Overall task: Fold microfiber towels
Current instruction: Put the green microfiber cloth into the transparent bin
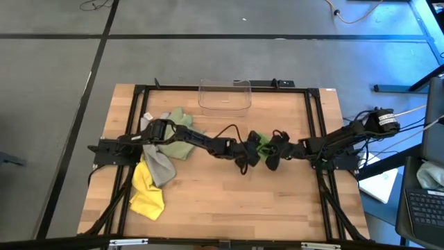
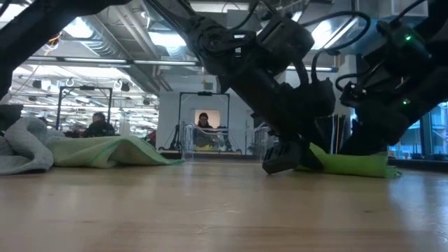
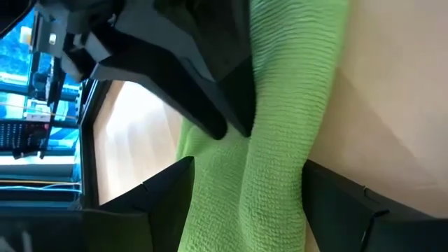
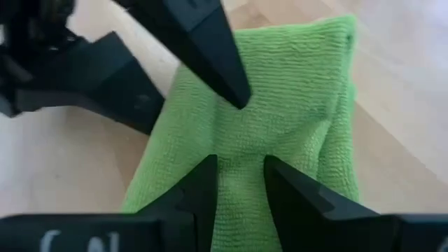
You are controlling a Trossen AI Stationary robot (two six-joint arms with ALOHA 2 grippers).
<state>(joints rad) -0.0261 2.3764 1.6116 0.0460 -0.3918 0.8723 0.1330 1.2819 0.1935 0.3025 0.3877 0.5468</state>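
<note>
Both arms meet at the middle of the wooden table (image 1: 229, 201), over the bright green towel (image 1: 260, 142), which lies bunched flat on the wood at the table's centre.

The left gripper (image 3: 241, 203) reaches in from nine o'clock. Its fingers stand spread wide, one on each side of a raised fold of the green cloth, which runs between them; whether they press it cannot be told.

The right gripper (image 4: 238, 178) comes in from three o'clock. Its fingers are drawn close together, with only a narrow gap, their tips down on the green towel's surface; whether a pinch of cloth is held between them cannot be made out.

In the low view the green towel (image 2: 350, 164) lies low on the table under the two dark arms.

The other cloths sit well apart at nine o'clock: the pale green towel (image 1: 179, 118) toward ten o'clock, the grey towel (image 1: 159, 167) beside it, and the yellow towel (image 1: 147, 194) toward eight o'clock. A clear bin (image 1: 225, 95) stands at twelve o'clock on the table's far edge.
</note>
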